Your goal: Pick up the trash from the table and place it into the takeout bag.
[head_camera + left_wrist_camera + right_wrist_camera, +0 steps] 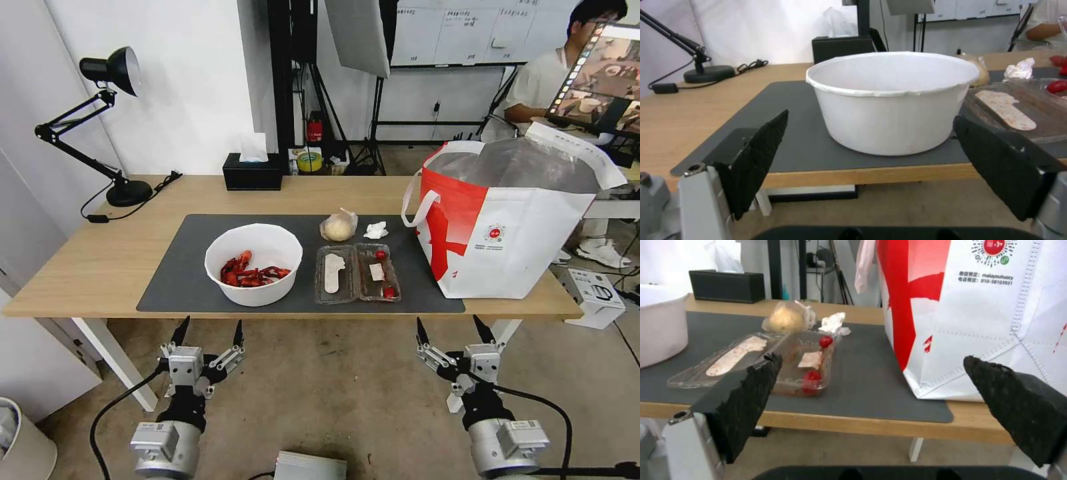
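The trash lies in four pieces on the dark grey mat (173, 280) of the table (87, 267), and nothing of it is in the takeout bag (507, 233) yet. The white bowl (253, 263) with red crayfish shells stands near the front edge of the table, toward the left part of the mat. The clear hinged tray (358, 272) lies open just beside it, also near the front edge. Behind the tray, more toward the back edge, are the small clear bag with a beige lump (339, 227) and the crumpled white tissue (375, 230). The takeout bag stands open at the right end of the table, on the right edge of the mat.

The left gripper (208, 332) hangs in front of the front edge, higher than the table top, facing the bowl, with its fingers apart and empty. The right gripper (455, 330) hangs the same way before the tray and the bag, fingers also apart and empty.

I judge that the task is at its very start: no piece is taken. The next move probably needs one arm to move in over the front edge and reach a piece. The bowl is wide, so a grasp on its rim looks more suitable than around its body.
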You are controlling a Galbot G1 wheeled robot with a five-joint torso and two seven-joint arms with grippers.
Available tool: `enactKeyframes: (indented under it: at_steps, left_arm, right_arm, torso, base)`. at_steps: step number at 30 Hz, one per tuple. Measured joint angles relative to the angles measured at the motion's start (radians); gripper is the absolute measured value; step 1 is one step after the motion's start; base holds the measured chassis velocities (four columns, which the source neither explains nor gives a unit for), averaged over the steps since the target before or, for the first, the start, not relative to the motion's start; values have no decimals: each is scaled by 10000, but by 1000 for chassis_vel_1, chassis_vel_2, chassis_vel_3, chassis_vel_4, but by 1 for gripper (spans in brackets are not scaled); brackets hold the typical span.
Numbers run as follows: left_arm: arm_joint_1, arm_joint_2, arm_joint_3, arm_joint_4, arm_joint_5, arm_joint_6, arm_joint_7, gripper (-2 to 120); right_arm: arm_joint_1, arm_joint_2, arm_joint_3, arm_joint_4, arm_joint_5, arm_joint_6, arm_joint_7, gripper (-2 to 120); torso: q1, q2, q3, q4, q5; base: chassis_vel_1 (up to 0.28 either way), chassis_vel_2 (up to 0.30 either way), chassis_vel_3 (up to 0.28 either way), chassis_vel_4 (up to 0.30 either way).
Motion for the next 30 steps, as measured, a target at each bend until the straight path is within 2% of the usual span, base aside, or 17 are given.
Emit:
enactKeyframes:
  at_steps: [30]
  left_arm:
    - [-2,2,0,1,-6,0,-3,100]
  right_arm:
    - [0,0,0,0,0,0,0,100]
  torso:
    - [0,0,0,1,0]
  base:
    - [0,0,0,0]
